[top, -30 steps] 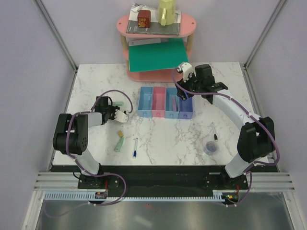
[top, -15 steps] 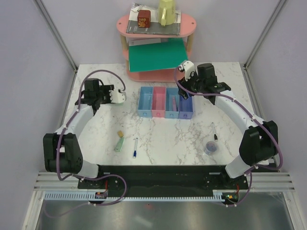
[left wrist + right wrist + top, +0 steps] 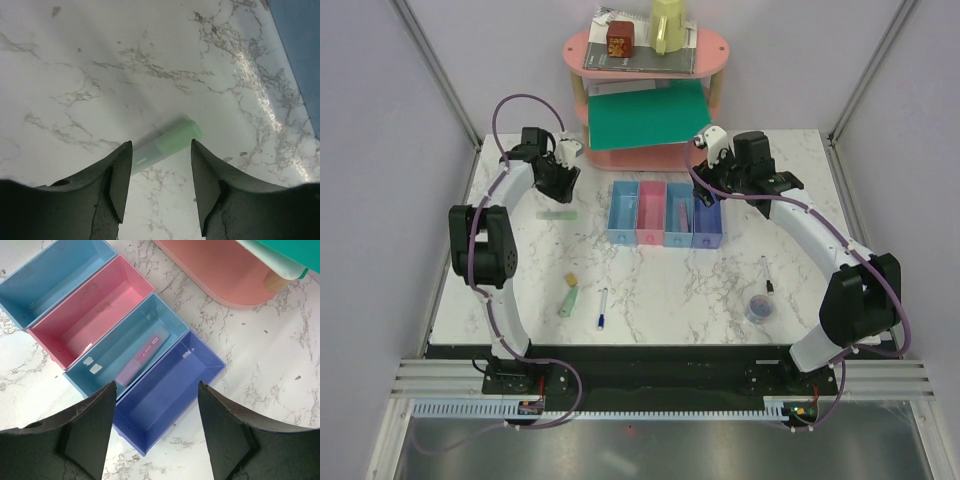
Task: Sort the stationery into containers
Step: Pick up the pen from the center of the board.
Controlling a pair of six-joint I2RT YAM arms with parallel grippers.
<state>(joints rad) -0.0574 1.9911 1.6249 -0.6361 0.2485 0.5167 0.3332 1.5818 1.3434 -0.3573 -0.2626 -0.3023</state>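
The four joined trays stand mid-table: light blue (image 3: 623,212), pink (image 3: 651,212), blue (image 3: 678,212), violet-blue (image 3: 708,222). My right gripper (image 3: 704,195) (image 3: 156,385) hangs open and empty above the blue and violet-blue trays. A pink-purple marker (image 3: 142,360) lies in the blue tray (image 3: 107,357). My left gripper (image 3: 558,180) (image 3: 161,150) is open, just above a pale green marker (image 3: 558,214) (image 3: 170,142) lying on the table. A second green marker (image 3: 568,300), tan eraser (image 3: 571,279) and white pen (image 3: 602,308) lie front left. The black pen (image 3: 767,275) and tape roll (image 3: 758,307) lie front right.
A pink oval two-tier shelf (image 3: 705,60) stands at the back with a green folder (image 3: 645,115), grey books, a red box and a yellow-green object. Its pink base (image 3: 210,270) sits close behind the trays. The light blue tray's edge (image 3: 302,55) is right of the left gripper.
My left arm swung from the table's left middle out to the far left back, gripper now wider open than before. The pale green marker stayed on the table. The right arm barely moved.
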